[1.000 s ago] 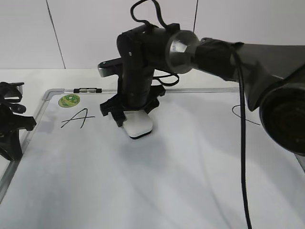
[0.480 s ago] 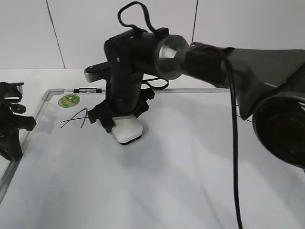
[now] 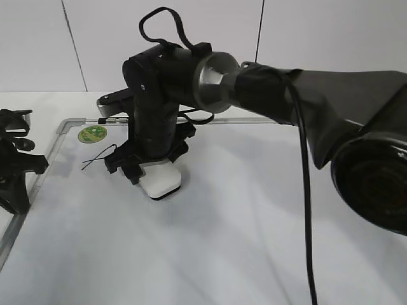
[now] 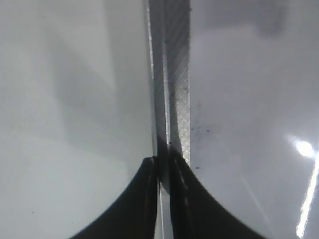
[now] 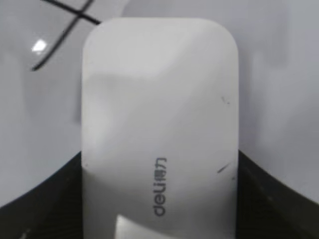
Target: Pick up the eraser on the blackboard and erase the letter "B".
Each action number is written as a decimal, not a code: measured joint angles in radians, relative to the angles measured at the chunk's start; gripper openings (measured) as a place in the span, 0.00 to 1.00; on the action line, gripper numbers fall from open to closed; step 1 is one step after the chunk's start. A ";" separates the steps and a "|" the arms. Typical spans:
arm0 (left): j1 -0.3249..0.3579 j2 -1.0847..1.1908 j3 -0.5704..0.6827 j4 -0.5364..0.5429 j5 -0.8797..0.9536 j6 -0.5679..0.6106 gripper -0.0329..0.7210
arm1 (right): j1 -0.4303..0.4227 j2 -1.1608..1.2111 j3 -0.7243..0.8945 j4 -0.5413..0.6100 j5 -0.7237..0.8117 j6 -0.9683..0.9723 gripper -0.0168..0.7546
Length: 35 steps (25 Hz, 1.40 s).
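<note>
Exterior view, right hand (image 3: 151,173) clamping eraser (image 3: 161,182), flat on blackboard (image 3: 222,254)

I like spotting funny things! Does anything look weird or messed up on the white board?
One thing: the eraser, held in the right gripper, sits right beside the letter A, with its front end almost touching the strokes in the right wrist view. No B shows anywhere. Otherwise the blackboard looks clean and undamaged.
</note>
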 joint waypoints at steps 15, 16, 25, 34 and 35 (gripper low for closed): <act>0.000 0.000 0.000 0.000 0.000 0.000 0.11 | -0.109 0.000 -0.004 -0.005 0.019 0.032 0.75; 0.000 0.000 0.000 0.000 0.000 0.000 0.11 | -0.100 0.000 -0.004 -0.001 0.019 0.021 0.75; 0.000 0.000 0.000 0.000 0.000 0.000 0.11 | 0.015 0.013 -0.043 0.033 0.035 -0.042 0.75; 0.000 0.000 0.000 0.000 0.000 0.000 0.11 | 0.006 0.032 -0.073 0.014 0.057 -0.044 0.75; 0.000 0.000 0.000 0.000 0.000 0.000 0.11 | 0.006 0.034 -0.076 0.013 0.058 -0.044 0.75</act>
